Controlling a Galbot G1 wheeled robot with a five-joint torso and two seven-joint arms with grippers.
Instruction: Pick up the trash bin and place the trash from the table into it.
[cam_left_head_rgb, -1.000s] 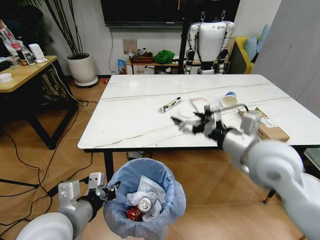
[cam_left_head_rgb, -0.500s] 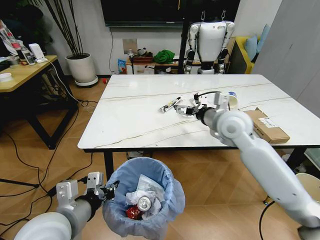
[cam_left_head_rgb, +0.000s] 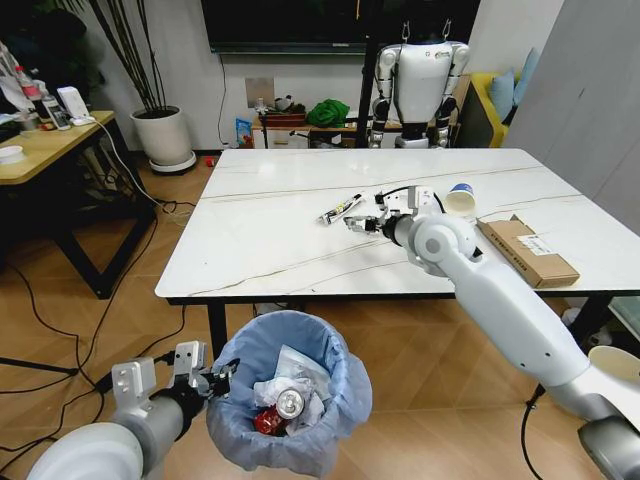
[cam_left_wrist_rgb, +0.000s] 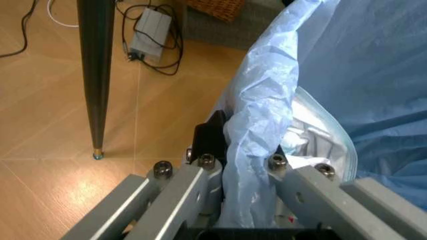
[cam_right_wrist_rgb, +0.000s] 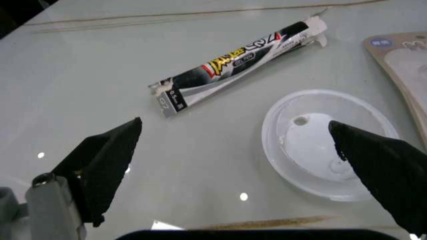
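the left gripper (cam_left_wrist_rgb: 243, 160) is clamped on the rim of the trash bin (cam_left_head_rgb: 290, 400), already holding a can and paper. the right gripper (cam_right_wrist_rgb: 233, 170) hovers spread wide and empty: white lid (cam_right_wrist_rgb: 330, 142) between its fingers, tube (cam_right_wrist_rgb: 237, 57) just beyond. cup (cam_left_head_rgb: 459, 199) and box (cam_left_head_rgb: 530, 250) remain.

1. The right gripper (cam_left_head_rgb: 362, 222) travelled from the near part of the table (cam_left_head_rgb: 260, 240) toward its middle, ending over the top just beside the small tube (cam_left_head_rgb: 341, 209).
2. The right arm, which had been bent close in front of the camera, stretched out farther across the table.
3. A clear round lid (cam_right_wrist_rgb: 328, 142), earlier partly covered by the gripper, came to lie between its spread fingers (cam_right_wrist_rgb: 107, 160).
4. The trash bin (cam_left_head_rgb: 290, 400) in the left gripper (cam_left_head_rgb: 205, 383) shifted very slightly.
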